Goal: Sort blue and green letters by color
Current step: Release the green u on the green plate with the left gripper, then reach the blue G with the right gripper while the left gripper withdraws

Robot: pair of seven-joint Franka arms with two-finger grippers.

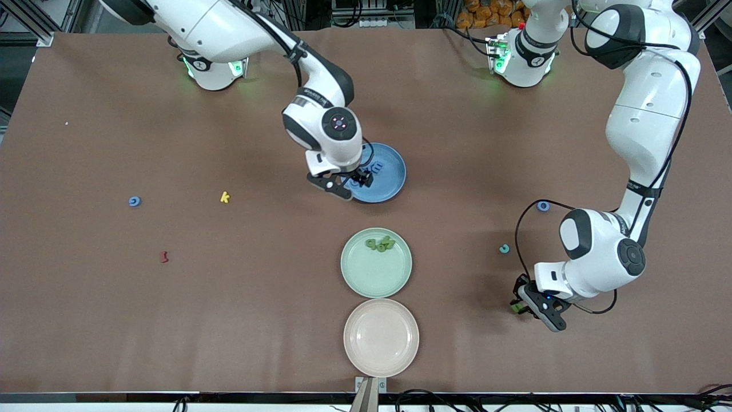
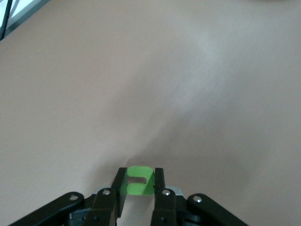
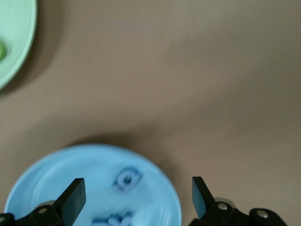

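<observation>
Between the left claw's (image 2: 140,188) closed fingers, a light, stiff green letter (image 2: 139,181) sits pinched across its flat sides; right claw (image 3: 138,193) spread over blue plate (image 3: 56,188).

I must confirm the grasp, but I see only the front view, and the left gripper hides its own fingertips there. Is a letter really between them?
Observer: Yes. In the left wrist view the left gripper is shut on a green letter, pinched between both fingers.
Operator: And the right gripper, did it let go?
Observer: The right wrist view shows the right gripper open over the blue plate, with nothing between its fingers.
Operator: What lies in that plate under it?
Observer: Blue letters lie on the plate, one round and at least one more beside it.
</observation>
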